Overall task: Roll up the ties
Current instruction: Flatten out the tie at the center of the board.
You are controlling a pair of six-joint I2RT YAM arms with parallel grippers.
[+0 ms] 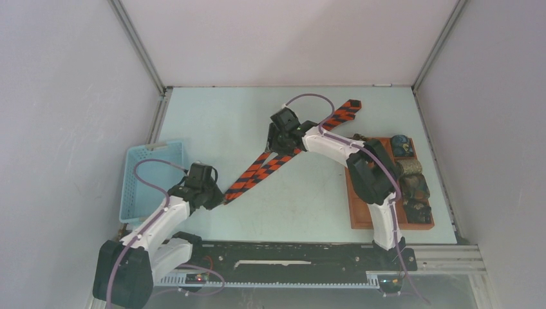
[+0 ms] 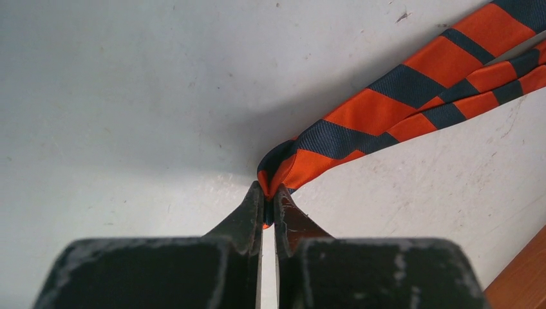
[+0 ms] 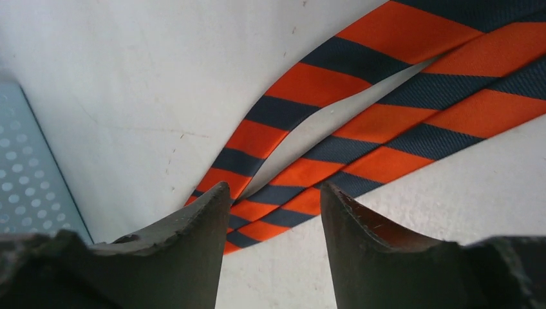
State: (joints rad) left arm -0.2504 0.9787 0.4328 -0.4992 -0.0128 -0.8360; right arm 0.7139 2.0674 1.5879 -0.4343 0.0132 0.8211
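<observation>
A long red-orange and black striped tie lies folded double across the table, from the near left to the far right. My left gripper is shut on its folded near end, pinched between the fingertips. My right gripper is open above the middle of the tie, and the two strips show between its fingers. Several small dark rolled ties sit in the brown tray at the right.
A light blue plastic basket stands at the left, close to my left arm; its perforated wall shows in the right wrist view. The tray's corner shows in the left wrist view. White walls enclose the table.
</observation>
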